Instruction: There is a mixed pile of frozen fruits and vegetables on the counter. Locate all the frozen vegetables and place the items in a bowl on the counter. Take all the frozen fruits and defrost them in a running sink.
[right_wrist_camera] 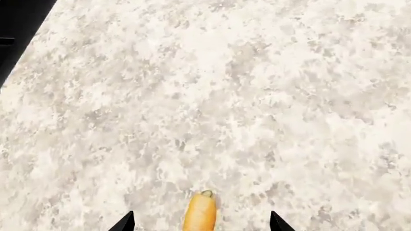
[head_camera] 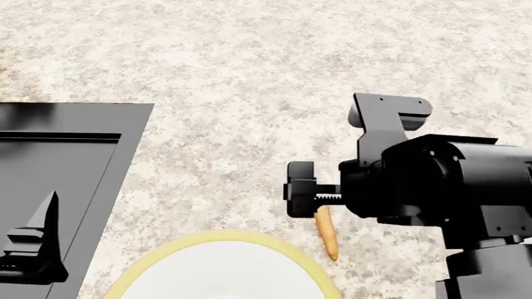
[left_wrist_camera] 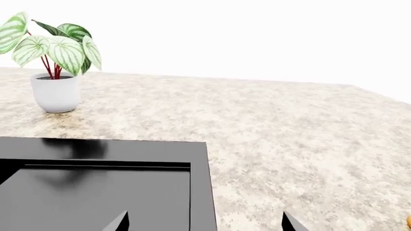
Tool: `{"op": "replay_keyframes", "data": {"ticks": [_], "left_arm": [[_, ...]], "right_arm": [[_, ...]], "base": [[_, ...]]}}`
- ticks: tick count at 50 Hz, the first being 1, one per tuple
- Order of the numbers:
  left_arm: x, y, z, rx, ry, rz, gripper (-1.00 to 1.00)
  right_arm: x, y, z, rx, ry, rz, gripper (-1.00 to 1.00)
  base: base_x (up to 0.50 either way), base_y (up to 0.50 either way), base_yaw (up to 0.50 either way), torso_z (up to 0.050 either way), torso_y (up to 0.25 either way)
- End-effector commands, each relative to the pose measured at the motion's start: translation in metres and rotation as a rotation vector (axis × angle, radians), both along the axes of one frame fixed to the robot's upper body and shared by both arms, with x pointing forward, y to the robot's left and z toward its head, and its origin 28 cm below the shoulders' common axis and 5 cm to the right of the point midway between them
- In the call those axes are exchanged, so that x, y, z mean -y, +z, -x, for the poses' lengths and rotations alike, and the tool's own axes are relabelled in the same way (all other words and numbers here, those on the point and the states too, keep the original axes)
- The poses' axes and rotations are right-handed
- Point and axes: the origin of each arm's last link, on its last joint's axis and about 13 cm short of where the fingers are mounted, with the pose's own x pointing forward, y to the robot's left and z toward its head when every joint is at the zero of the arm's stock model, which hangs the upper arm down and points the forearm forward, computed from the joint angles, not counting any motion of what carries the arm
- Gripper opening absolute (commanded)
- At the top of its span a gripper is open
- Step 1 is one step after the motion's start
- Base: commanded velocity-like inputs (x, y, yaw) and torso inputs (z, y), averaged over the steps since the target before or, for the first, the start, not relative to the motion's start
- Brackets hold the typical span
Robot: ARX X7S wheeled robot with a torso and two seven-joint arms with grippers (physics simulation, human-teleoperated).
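1. I find no readable text, label, brand, number or sign in any of my three views.
2. The speckled beige granite-look desk [head_camera: 275, 68] carries no lettering.
3. The matte black rectangular sink [left_wrist_camera: 103, 187] bears no marking I can read.
4. The small white plant pot [left_wrist_camera: 57, 92] is plain, with no print.

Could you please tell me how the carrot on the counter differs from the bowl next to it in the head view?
The carrot is a slim, tapering orange piece, while the bowl is broad and round, white inside with a yellow rim. The carrot is partly hidden under the right gripper, which hangs above it, whereas the bowl is cut off by the picture's lower edge. Both rest on the speckled counter, apart from each other, right of the black sink.
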Motion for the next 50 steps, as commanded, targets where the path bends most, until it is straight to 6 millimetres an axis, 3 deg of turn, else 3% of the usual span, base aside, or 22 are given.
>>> {"op": "replay_keyframes", "data": {"ticks": [1,15,18,19,32,50], "left_arm": [[-0.002,-0.003,0.002,-0.003,0.003,0.0,1.0],[-0.002,0.001,-0.002,-0.004,0.01,0.002,1.0],[0.0,-0.001,-0.003,-0.007,0.007,0.001,1.0],[0.0,-0.001,-0.003,-0.007,0.006,0.001,1.0],[-0.001,-0.001,-0.003,-0.009,0.006,0.004,1.0],[-0.002,-0.001,-0.002,-0.012,0.007,0.002,1.0]], "right_arm": [[0.0,-0.02,-0.007,-0.07,-0.017,0.003,1.0],[-0.004,-0.04,-0.002,-0.125,0.025,0.032,1.0],[-0.005,-0.035,-0.003,-0.107,0.021,0.021,1.0],[-0.006,-0.034,-0.003,-0.097,0.023,0.018,-1.0],[-0.01,0.016,0.009,0.039,0.071,0.007,-1.0],[-0.033,0.085,0.084,0.235,0.289,0.015,-1.0]], "base": [[0.0,0.0,0.0,0.0,0.0],[0.0,0.0,0.0,0.0,0.0],[0.0,0.0,0.0,0.0,0.0],[0.0,0.0,0.0,0.0,0.0],[0.0,0.0,0.0,0.0,0.0],[0.0,0.0,0.0,0.0,0.0]]}}
